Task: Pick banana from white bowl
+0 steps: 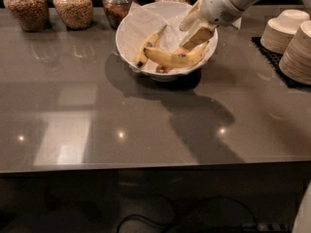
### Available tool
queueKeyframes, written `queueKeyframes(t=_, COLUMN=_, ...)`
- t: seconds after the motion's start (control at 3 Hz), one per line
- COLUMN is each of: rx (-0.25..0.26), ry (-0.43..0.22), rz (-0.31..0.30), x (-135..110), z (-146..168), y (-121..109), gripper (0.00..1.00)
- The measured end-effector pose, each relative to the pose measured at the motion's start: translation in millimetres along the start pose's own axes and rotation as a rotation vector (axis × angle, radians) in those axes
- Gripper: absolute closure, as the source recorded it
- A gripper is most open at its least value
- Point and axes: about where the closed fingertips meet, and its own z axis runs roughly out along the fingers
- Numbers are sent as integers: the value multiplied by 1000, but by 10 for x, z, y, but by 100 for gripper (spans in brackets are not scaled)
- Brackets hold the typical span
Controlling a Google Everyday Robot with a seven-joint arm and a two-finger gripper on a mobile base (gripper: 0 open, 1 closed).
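Note:
The white bowl (125,50), lined with crumpled white paper, stands at the back middle of the grey counter. The long curved yellow banana (174,58) lies across its front, with its right end pointing up toward the rim. A smaller banana (148,44) with a dark end lies to its left. An orange-tinted piece (163,68) peeks out beneath. My gripper (193,27) comes in from the upper right and hangs inside the bowl, just above the long banana's right end. Its fingers are spread and hold nothing.
Several jars of grains and nuts (73,5) line the counter's back edge left of the bowl. Stacks of small cream bowls (297,50) stand on a black mat (266,50) at the right. The counter's front edge (146,165) runs across the lower part of the view.

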Motion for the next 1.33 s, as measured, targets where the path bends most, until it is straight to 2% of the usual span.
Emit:
queueKeyframes(t=0.33, rx=-51, ry=4, rz=13, x=30, z=75, y=122, gripper=42)
queueKeyframes(t=0.67, rx=-75, ry=4, rz=29, x=78, z=143, y=186, gripper=44)
queueKeyframes(t=1.33, rx=-73, ry=11, rz=55, x=250, z=300, y=165, gripper=45)
